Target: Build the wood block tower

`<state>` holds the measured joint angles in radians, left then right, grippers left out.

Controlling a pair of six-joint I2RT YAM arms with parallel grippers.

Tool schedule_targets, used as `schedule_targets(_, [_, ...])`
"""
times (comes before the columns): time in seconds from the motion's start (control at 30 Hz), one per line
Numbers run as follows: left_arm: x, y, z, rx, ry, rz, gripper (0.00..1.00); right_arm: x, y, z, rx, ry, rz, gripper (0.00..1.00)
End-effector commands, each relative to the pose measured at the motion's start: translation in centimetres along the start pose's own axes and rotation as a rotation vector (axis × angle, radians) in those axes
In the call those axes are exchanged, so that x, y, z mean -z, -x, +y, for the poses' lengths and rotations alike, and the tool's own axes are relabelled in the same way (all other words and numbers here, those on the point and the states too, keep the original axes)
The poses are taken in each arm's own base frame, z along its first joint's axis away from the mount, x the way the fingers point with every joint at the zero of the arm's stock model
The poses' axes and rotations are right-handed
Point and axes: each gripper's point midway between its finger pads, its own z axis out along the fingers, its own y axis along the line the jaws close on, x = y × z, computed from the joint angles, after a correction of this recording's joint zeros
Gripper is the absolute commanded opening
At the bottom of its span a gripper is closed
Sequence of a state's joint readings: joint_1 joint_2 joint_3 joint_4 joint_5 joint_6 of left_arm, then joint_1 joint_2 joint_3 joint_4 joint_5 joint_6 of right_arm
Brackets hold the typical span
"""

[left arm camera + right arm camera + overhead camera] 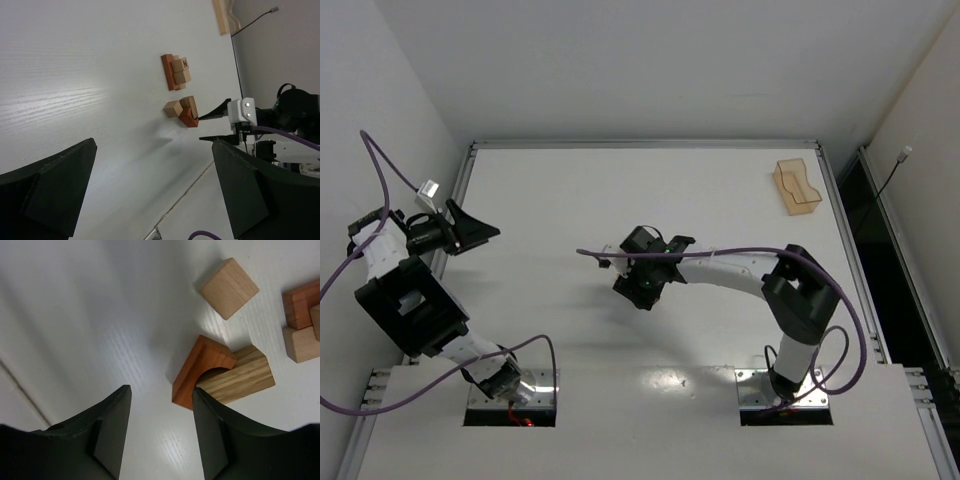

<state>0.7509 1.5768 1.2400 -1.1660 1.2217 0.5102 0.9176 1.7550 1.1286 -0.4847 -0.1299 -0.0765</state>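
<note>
The wood blocks lie in the middle of the table. In the right wrist view a reddish arch block leans on a striped tan block. A tan cube lies beyond them, and a reddish-and-tan cluster shows at the right edge. My right gripper hovers at the arch block, jaws apart, with the block's near corner between them. My left gripper is wide open and holds nothing, far off at the table's left edge. In the top view the right gripper hides the blocks.
A translucent orange tray sits at the back right corner. The left wrist view shows the stacked cluster farther off than the arch block and cube. A metal rail frames the white table.
</note>
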Motion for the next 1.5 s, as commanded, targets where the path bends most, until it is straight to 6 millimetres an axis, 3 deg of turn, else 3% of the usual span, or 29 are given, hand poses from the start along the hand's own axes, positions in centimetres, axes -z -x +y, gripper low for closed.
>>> schedule_targets(0.0, [0.7,1.9,-0.4,-0.004,-0.028,-0.072,1.00,-0.2,2.1,-2.3,-0.096,-0.114,-0.024,0.47])
schedule_targets(0.2, [1.0,2.3,0.1,-0.006,0.001,-0.076,1.00,-1.1,2.1,-2.9,-0.105,-0.241,0.012,0.46])
schedule_targets(0.43, [1.0,2.6,0.5,-0.015,0.003,-0.079,1.00,-1.4,2.1,-2.5,-0.095,-0.235,0.022,0.45])
schedule_targets(0.7, [1.0,3.1,0.4,-0.020,-0.020,-0.082,1.00,-2.3,0.1,-1.1,-0.088,-0.201,0.066,0.40])
schedule_targets(1.03, [1.0,2.9,0.4,-0.024,-0.026,-0.073,1.00,-2.1,0.0,-1.6,-0.087,-0.230,0.069,0.40])
schedule_targets(1.17, [0.9,2.6,0.3,-0.009,-0.041,-0.068,1.00,-2.0,-0.4,-2.7,-0.094,-0.302,0.077,0.42])
schedule_targets(1.47, [1.0,3.0,0.2,-0.017,-0.050,-0.071,1.00,-2.6,-0.9,-1.8,-0.095,-0.251,0.090,0.40])
